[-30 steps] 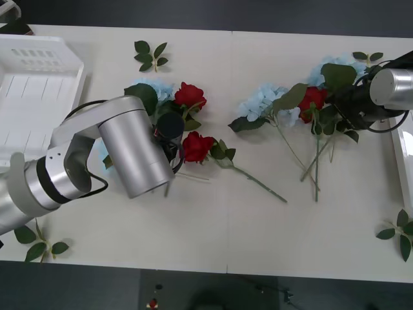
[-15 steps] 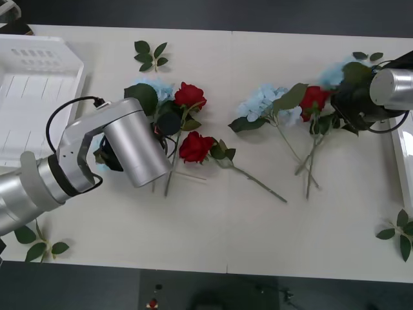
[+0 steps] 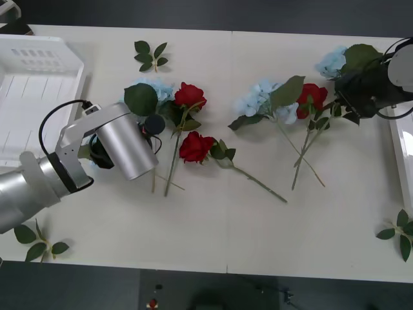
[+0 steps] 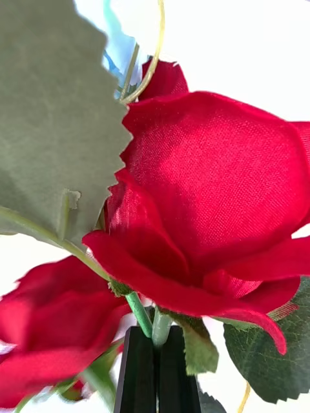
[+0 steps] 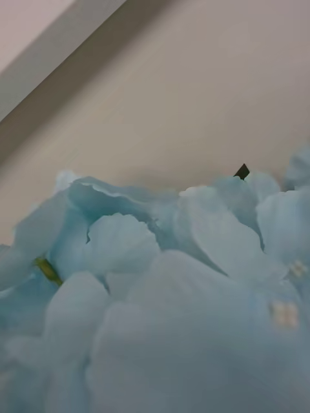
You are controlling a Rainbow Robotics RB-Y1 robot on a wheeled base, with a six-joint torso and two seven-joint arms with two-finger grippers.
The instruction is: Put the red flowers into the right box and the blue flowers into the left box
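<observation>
Roses lifted at the right, blue cluster at the left.
My right gripper (image 4: 155, 368) pinched shut on red flowers' (image 4: 213, 193) stems beside the right box (image 3: 401, 152); my left gripper (image 3: 103, 152) sat among blue flowers (image 5: 161, 290), whether open or closed I couldn't tell, beside the left box (image 3: 39, 84).

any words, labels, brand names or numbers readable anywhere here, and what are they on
None: no legible text in any view.
The left box shows moulded slots and ribs, no lettering.
The left arm's silver casing and the right arm's wrist carry no visible marking.
The table is plain.
The red flowers and blue flowers, seen close up, bear no tag.
</observation>
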